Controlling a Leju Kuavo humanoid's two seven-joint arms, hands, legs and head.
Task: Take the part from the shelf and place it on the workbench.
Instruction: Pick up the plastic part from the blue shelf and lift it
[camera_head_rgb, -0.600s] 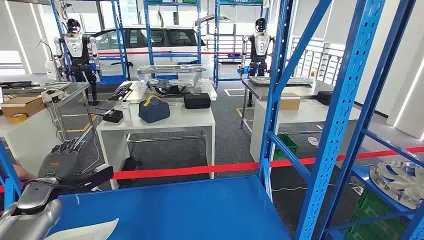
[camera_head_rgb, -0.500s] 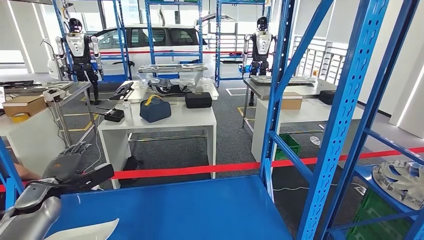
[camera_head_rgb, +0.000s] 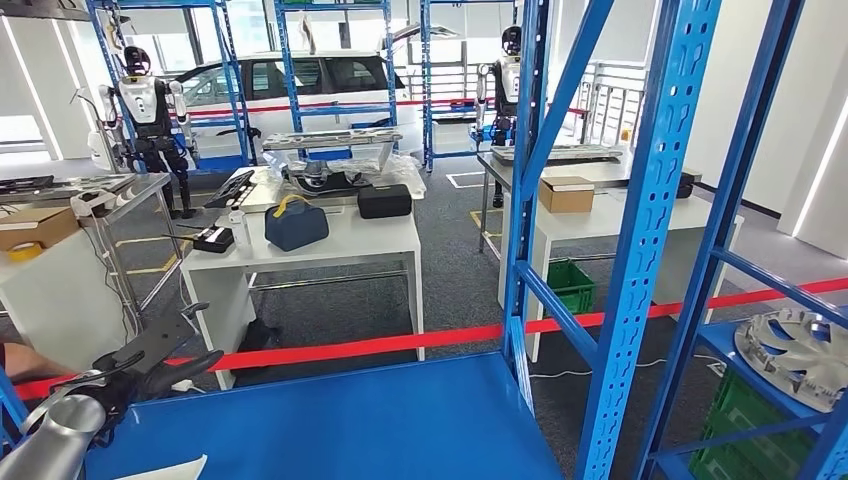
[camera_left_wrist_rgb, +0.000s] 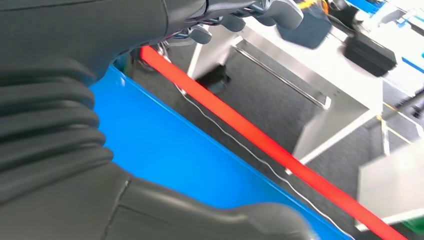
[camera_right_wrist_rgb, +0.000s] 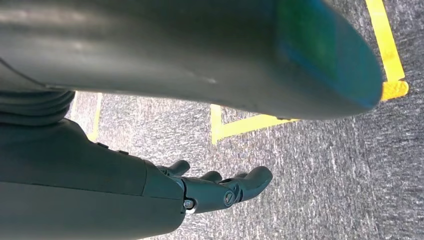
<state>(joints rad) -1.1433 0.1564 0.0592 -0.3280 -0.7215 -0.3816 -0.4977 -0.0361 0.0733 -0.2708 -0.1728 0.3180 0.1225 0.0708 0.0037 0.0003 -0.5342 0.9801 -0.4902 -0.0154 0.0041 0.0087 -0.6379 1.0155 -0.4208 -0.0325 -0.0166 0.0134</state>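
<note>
Left hand (camera_head_rgb: 150, 362) open at blue shelf (camera_head_rgb: 340, 420) edge (holding nothing).

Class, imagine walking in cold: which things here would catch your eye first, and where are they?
The bright blue shelf frame dominates the right, with a silver wheel part on its lower level at far right. A red barrier tape stretches across the middle, and the robot's left hand hangs, holding nothing, over the blue shelf board at lower left.

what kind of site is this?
Probably an industrial robot test hall or workshop: blue steel racking with a silver wheel cover on it, a white car behind workbenches, and another humanoid robot standing by.
</note>
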